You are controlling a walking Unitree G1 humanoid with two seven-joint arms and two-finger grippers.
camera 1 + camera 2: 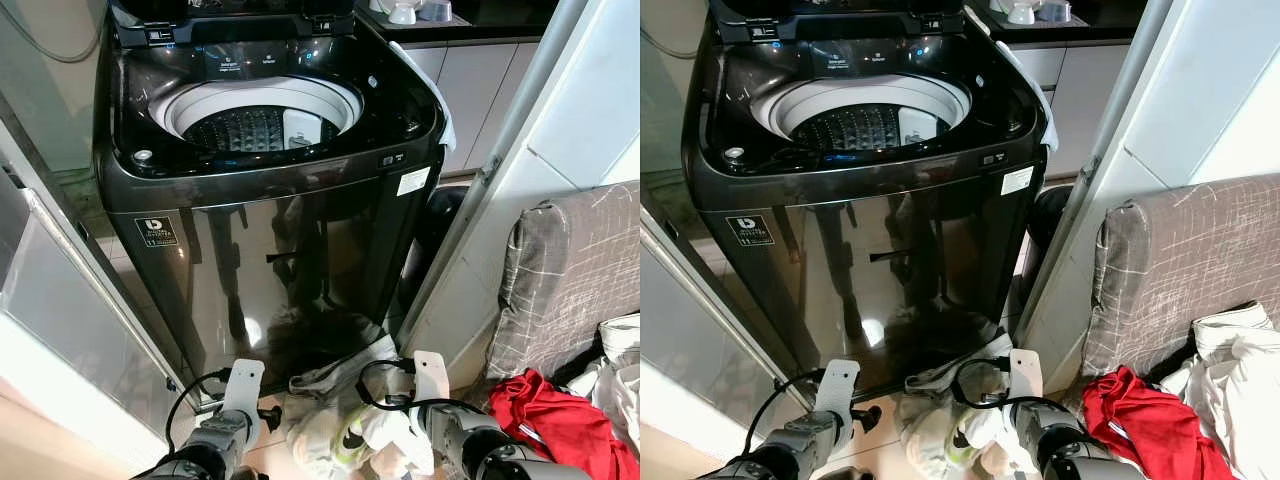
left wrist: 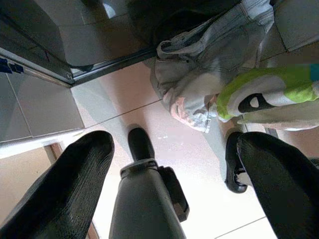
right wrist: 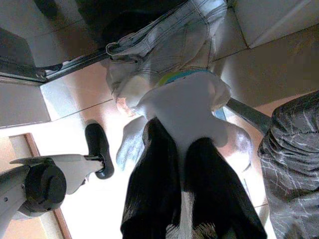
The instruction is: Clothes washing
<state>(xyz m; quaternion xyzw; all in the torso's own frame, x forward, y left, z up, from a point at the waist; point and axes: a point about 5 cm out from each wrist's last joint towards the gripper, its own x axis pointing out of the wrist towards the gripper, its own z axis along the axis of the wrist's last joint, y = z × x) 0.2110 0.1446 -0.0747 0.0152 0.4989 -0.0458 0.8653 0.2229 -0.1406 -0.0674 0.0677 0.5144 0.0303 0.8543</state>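
A black top-loading washing machine stands straight ahead with its lid up and its drum showing. On the floor at its foot lies a pale denim garment. Beside it hangs a white garment with green and black marks, and my right gripper is shut on this cloth low in front of the washer. My left gripper hovers open over the tiled floor, left of the clothes, with nothing between its fingers.
A grey sofa arm stands at the right with a red garment and white clothes beside it. A sliding glass door frame runs along the left. A white post stands right of the washer. My black foot is below.
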